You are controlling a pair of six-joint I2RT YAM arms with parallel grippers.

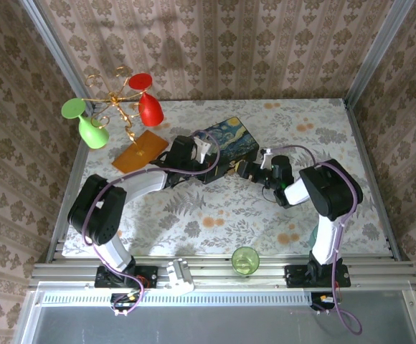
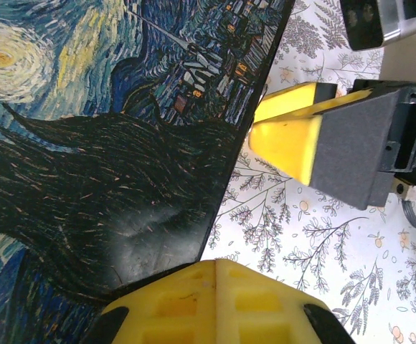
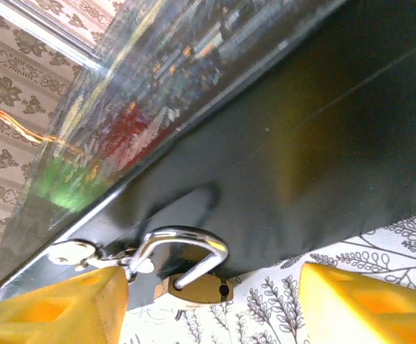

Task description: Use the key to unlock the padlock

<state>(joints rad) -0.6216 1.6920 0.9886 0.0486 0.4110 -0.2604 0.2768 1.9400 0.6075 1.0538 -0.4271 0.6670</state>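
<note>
2 claws meet at the painted box (image 2: 86, 179). Left claw (image 2: 215, 281) is closed at the lid's edge; right claw (image 3: 211, 304) stands open, the padlock (image 3: 194, 289) between its fingers (image 3: 57, 308), hooked in the box's clasp (image 3: 75, 252). Both fingers are cut off below. A green cup (image 1: 245, 260) stands well apart.

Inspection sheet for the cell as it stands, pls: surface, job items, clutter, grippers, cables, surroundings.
Surface: floral tablecloth, no spills seen.
Job's things: padlock hangs from the clasp of the painted box.
Clutter: green goblet, red goblet, gold wire ornament and orange card at far left; green cup at the near edge.
Grippers: left gripper shut, at the box's lid edge; right gripper open, fingers either side of the padlock.
Cables: purple cable along each arm, no snag seen.
Surroundings: wallpapered walls, metal frame rail.
</note>
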